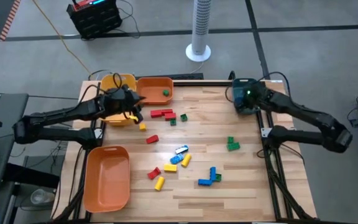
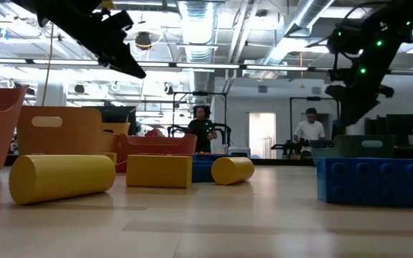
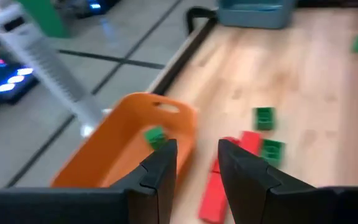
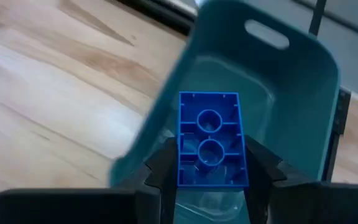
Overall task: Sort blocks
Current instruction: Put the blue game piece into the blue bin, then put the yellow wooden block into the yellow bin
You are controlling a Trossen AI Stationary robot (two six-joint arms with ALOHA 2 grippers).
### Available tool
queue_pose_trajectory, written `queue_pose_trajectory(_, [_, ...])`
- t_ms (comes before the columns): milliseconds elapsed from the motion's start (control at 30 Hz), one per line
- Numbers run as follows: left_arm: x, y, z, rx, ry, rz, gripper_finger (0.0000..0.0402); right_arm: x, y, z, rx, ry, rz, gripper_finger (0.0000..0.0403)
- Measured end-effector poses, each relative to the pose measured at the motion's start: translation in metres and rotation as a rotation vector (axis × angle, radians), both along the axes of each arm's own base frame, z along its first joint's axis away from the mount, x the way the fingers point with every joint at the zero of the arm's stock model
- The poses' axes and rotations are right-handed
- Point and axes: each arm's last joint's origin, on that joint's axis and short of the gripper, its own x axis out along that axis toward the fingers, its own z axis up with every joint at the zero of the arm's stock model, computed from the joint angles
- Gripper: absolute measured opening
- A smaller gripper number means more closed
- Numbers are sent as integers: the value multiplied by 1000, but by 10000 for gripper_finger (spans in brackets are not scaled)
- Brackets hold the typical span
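Observation:
My right gripper is shut on a blue block and hangs over the teal bin at the table's far right corner. My left gripper hovers at the far left, between the yellow bin and the small orange bin. Its fingers stand a little apart with nothing between them. One green block lies in that orange bin. Red blocks, green blocks, blue blocks and yellow blocks lie loose on the wooden table. My right gripper pinches the blue block by its two long sides, one finger on each. The fingers slant down from above and lie across the block. The block's hollow underside faces the wrist camera. It is lifted clear, above the teal bin's opening.
A large orange bin stands at the table's near left corner. A yellow block lies just below my left gripper. A white tower fan stands on the floor beyond the far edge. People stand far off in the room.

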Motion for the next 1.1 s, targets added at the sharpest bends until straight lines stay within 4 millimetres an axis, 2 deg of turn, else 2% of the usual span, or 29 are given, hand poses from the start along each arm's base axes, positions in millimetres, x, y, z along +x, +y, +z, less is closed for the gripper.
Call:
queue_pose_trajectory(133, [3,-6,0,-17,-5,-65,112,-3,-10,-5,24,24,-33,158])
queue_pose_trajectory(400, [7,-18,-1,-33,-7,-124,112,2,-18,-14,69,66,-36,249])
queue_pose_trajectory(533, [8,-23,-1,-27,-3,-149,112,7,-21,-1,34,58,-2,258])
queue_pose_trajectory(667, [13,-24,-1,-52,-31,-148,112,24,-19,25,-71,17,96,259])
queue_pose_trajectory(767, [18,-24,-5,-77,-25,-144,112,45,-9,43,-190,-52,214,259])
queue_pose_trajectory(900, [23,-24,-13,-137,-5,-120,112,76,14,54,-297,-184,390,259])
queue_pose_trajectory(1100, [17,-29,-28,-248,128,-89,112,122,62,44,-265,-291,637,259])
